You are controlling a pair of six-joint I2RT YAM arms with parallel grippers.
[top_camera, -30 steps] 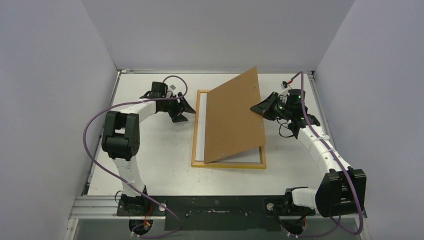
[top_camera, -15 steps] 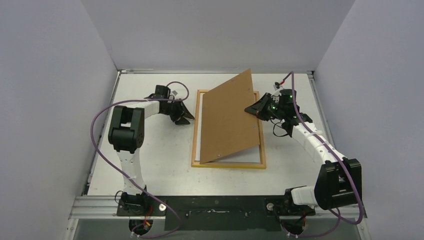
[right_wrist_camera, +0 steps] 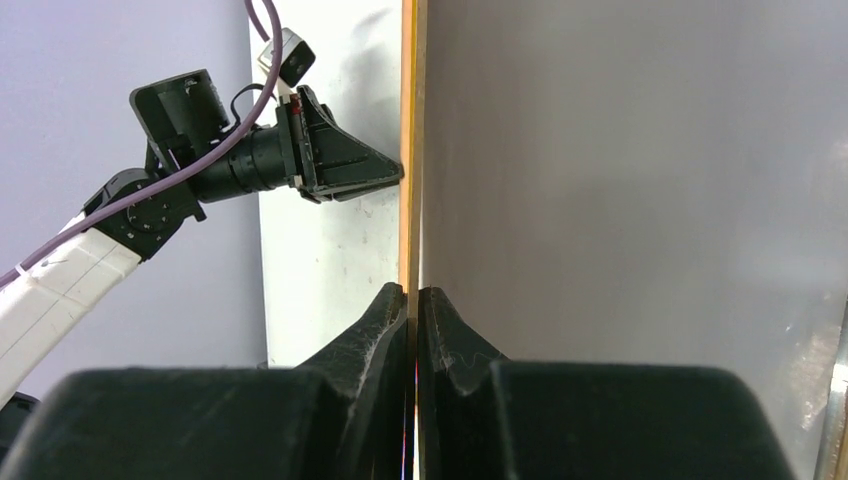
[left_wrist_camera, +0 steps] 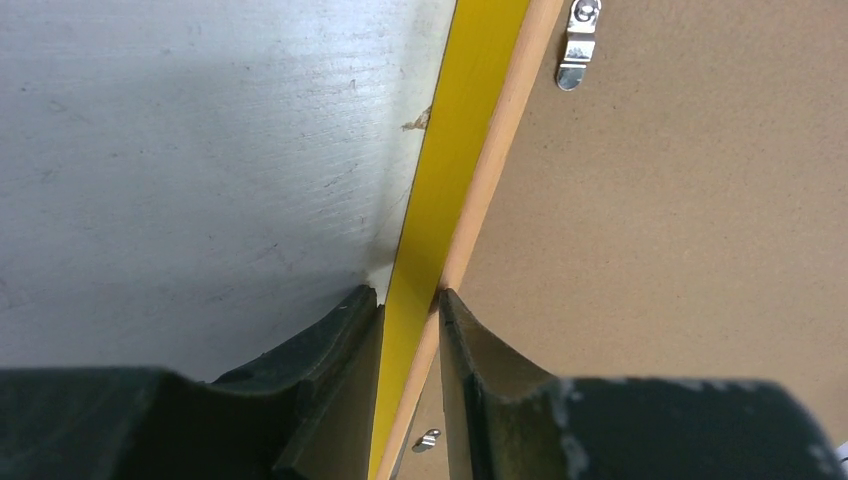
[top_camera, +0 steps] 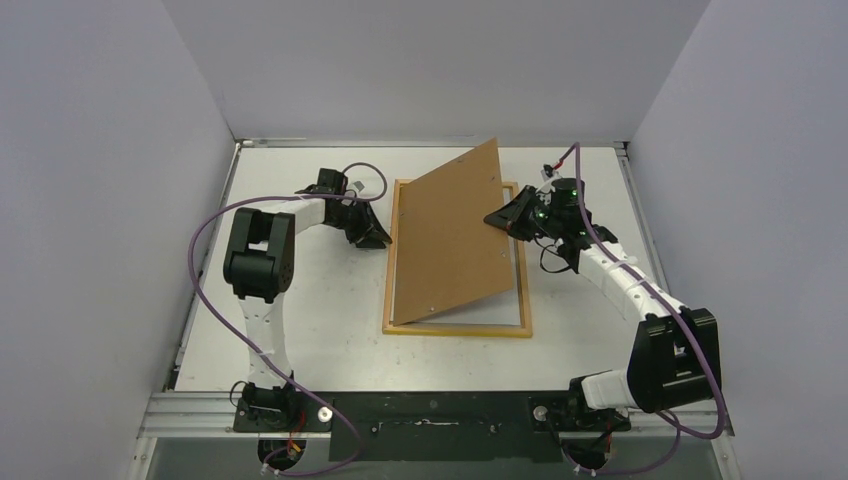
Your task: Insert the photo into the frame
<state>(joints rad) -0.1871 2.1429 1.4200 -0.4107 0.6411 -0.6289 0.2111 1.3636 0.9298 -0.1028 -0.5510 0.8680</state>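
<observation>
The left tool (left_wrist_camera: 408, 300), jaws narrow, grips the frame's (left_wrist_camera: 450, 150) left rail, likely steadying it. The right tool (right_wrist_camera: 413, 295) clamps the backing board (top_camera: 450, 240) tilted up, fitting its left edge into the frame.

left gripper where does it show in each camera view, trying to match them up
Top external: left of centre, the left gripper at the frame's left rail.
Left wrist: gripper at bottom centre, jaws astride the yellow rail.
Right wrist: gripper at upper left, pointing right.
Shared landmark: the white table beside it.
</observation>
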